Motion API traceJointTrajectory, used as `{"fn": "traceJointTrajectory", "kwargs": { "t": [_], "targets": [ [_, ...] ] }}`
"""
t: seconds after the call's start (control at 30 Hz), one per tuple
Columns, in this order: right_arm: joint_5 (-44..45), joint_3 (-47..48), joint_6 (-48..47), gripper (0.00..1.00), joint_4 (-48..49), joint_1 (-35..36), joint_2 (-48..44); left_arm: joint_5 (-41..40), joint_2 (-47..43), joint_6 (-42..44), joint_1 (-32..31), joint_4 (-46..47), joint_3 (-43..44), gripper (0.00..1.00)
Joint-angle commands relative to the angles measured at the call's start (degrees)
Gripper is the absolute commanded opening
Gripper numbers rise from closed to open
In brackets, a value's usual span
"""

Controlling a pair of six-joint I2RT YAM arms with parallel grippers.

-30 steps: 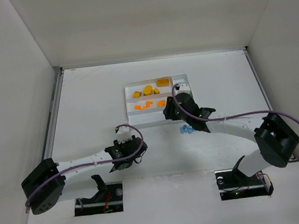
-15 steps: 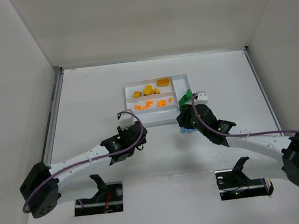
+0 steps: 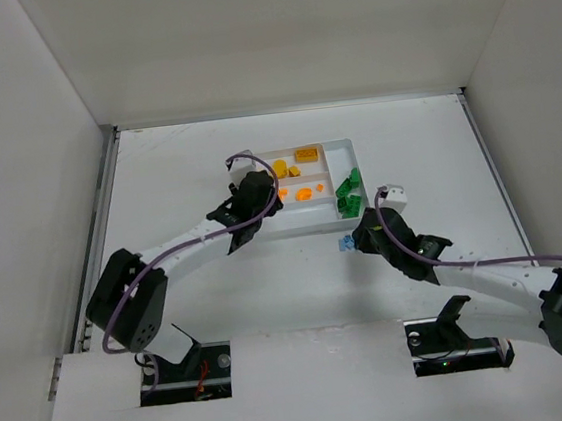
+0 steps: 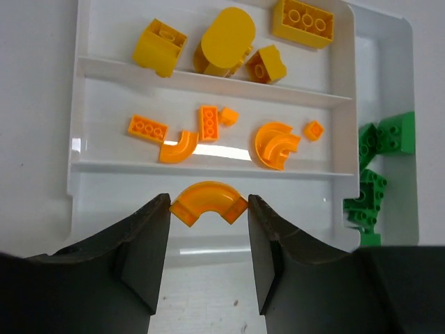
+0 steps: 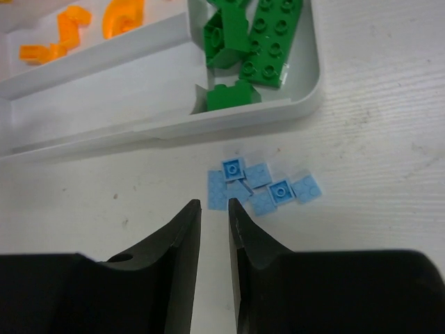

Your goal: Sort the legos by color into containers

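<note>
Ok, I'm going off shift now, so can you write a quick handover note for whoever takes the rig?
Left gripper: shut on an orange curved piece, over the tray's bare near section.
Right gripper: narrowly open and empty, low over the table just short of the light-blue pieces.
Done: yellow bricks in the far section, orange bits in the middle, green bricks in the end section.
Left: place the held piece with the orange bits. The light-blue pieces lie outside the tray and probably go in the near section.
</note>
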Motion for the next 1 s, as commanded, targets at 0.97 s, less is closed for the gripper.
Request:
{"fn": "traceJointTrajectory", "kwargs": {
  "t": [0.97],
  "targets": [
    [6.9, 10.0, 0.1, 0.51, -9.9, -5.5, 16.4, 2.7, 14.8, 5.4, 5.6, 9.2, 6.1, 0.53]
  ]
}}
